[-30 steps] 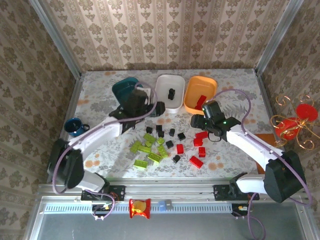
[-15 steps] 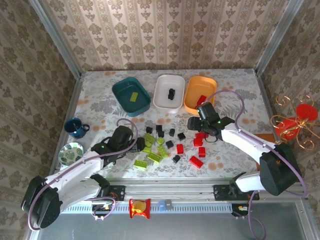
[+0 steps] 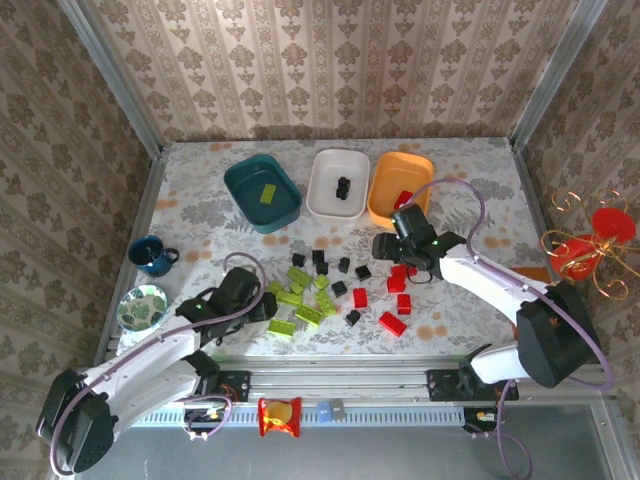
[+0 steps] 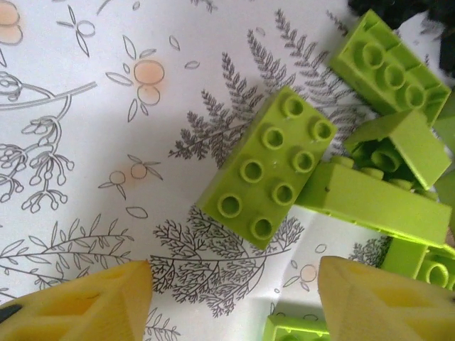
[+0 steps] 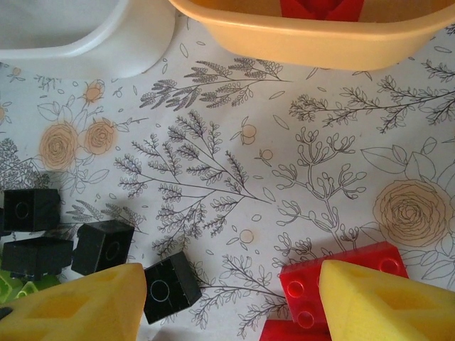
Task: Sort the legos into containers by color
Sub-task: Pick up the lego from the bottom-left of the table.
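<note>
The worktop [image 3: 470, 170] carries three trays in a row at its far side, and each already has a start on its colour. The teal tray [image 3: 243, 180] holds one green brick [image 3: 267, 193]. The white tray [image 3: 330, 165] holds a small black piece [image 3: 343, 186], possibly two stuck close together. The orange tray [image 3: 400, 168] holds a red brick [image 3: 403, 200] near its front wall. So the colour for each tray looks settled, but only a handful of pieces are sorted.

By far the larger share is left to do. In the middle of the worktop, nearer the arms than the trays, lie the loose green bricks [image 3: 300, 297] on the left, the loose black cubes [image 3: 340, 275] in the centre and the loose red blocks [image 3: 395, 300] on the right. I judge the job to be in its early part, with some two dozen pieces to go.

The left end effector [image 4: 234, 302] hangs low over the green pile with its jaws apart and nothing between them. A double-row green brick [image 4: 266, 170] lies flat just ahead of its tips, which makes it the likely next pick. The right end effector [image 5: 231, 305] is also spread and empty, over bare cloth between a black cube [image 5: 170, 288] by one finger and a red block [image 5: 341, 273] by the other.
</note>
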Robot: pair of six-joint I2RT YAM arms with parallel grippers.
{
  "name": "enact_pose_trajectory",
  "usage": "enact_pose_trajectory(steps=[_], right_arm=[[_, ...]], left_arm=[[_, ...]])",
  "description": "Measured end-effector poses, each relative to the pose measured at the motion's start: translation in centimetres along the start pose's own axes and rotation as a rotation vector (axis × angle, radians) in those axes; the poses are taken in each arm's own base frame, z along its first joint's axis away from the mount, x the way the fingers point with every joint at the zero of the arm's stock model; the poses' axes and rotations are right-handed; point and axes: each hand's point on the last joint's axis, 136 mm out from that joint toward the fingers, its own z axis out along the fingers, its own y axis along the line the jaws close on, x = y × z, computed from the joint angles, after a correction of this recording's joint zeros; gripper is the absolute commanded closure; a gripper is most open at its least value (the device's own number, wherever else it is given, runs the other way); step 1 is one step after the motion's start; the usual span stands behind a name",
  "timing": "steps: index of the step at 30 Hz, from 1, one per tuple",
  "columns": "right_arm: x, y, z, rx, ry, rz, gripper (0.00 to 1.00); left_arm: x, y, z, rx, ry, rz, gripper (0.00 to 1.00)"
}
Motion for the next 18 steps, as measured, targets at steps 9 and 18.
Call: enact_pose_trajectory(steps=[9, 18], right_arm=[[-0.1, 0.3, 0.4, 0.003, 0.008, -0.005, 0.33], [-0.8, 0.7, 0.1, -0.008, -0.007, -0.003, 0.33]], left_arm=[[1.3, 0.9, 0.9, -0.079, 0.078, 0.036, 0.34], [-1.1, 1.3, 2.3, -0.129, 0.068, 0.032, 0.35]])
